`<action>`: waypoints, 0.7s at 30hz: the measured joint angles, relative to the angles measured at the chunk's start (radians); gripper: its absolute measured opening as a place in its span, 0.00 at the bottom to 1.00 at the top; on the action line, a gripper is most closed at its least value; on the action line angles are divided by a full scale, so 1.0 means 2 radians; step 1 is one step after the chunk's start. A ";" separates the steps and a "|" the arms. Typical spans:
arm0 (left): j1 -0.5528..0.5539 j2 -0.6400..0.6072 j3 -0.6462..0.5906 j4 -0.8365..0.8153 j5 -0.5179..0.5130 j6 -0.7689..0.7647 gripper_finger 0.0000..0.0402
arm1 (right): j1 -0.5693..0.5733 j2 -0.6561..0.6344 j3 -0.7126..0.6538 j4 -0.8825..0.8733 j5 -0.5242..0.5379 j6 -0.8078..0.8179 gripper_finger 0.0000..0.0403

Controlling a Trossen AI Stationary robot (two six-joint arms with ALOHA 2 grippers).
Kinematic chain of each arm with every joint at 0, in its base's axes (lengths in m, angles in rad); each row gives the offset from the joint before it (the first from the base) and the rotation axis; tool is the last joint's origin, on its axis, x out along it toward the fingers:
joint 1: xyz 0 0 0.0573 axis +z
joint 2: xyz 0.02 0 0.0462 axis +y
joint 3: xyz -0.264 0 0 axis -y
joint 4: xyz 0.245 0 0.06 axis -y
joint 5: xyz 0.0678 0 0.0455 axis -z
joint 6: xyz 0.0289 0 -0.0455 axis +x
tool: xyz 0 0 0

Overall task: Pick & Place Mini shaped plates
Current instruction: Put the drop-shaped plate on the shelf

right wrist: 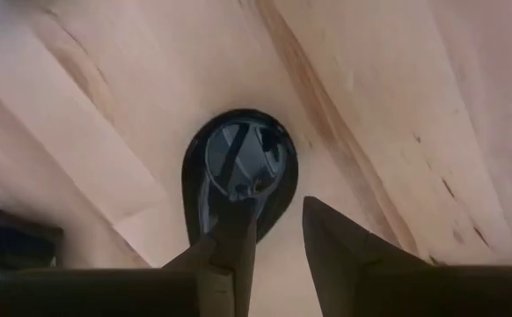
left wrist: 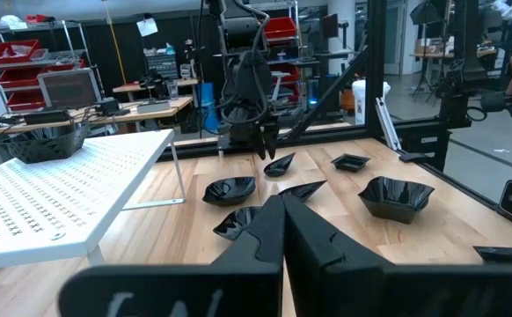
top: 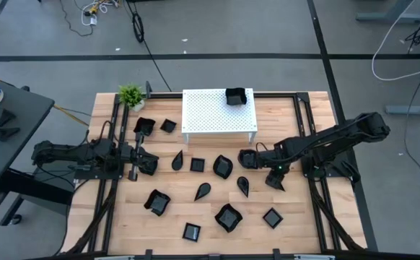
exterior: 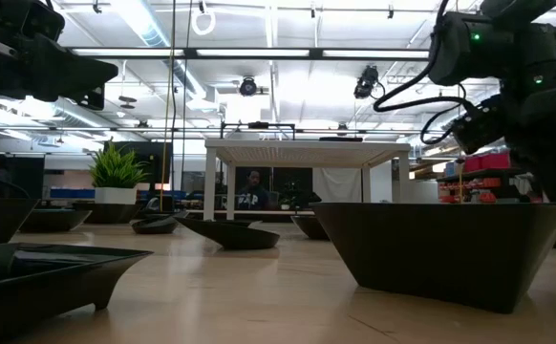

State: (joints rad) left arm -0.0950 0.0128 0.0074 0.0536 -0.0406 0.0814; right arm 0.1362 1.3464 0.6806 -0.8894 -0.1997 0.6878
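Several glossy black mini shaped plates [top: 223, 166] lie scattered flat on the wooden table, and one [top: 235, 96] sits on the white perforated stand [top: 210, 112]. My right gripper [right wrist: 278, 216] points down, open, over a rounded plate [right wrist: 243, 167] right of the table's middle [top: 247, 157]. One finger stands over the plate's hollow and the other over bare wood. My left gripper [top: 152, 165] waits level and shut at the table's left [left wrist: 282, 207]. My right gripper comes from above with the rounded plate's near rim [right wrist: 272, 220] between its open fingers. The plate lies flat on the table. I cannot tell whether either finger touches it.
A small green potted plant [top: 130, 94] stands at the far left corner. Square, leaf and wavy plates [top: 228, 217] fill the table's middle and near part. Black frame rails [top: 318, 202] run along both sides. The stand's legs [top: 253, 137] are clear of the right gripper.
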 joint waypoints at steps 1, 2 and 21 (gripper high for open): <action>0.000 0.000 0.000 0.000 0.000 0.000 0.01 | 0.000 0.000 -0.004 0.000 0.000 0.003 0.25; 0.000 0.000 0.000 0.000 0.000 0.000 0.01 | 0.000 0.000 -0.009 0.000 0.000 0.006 0.25; 0.000 0.000 0.000 0.000 0.000 0.000 0.01 | 0.001 0.000 -0.025 0.046 -0.014 0.045 0.25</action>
State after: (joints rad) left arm -0.0948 0.0128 0.0074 0.0536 -0.0406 0.0814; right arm 0.1375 1.3464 0.6315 -0.7966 -0.2287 0.7780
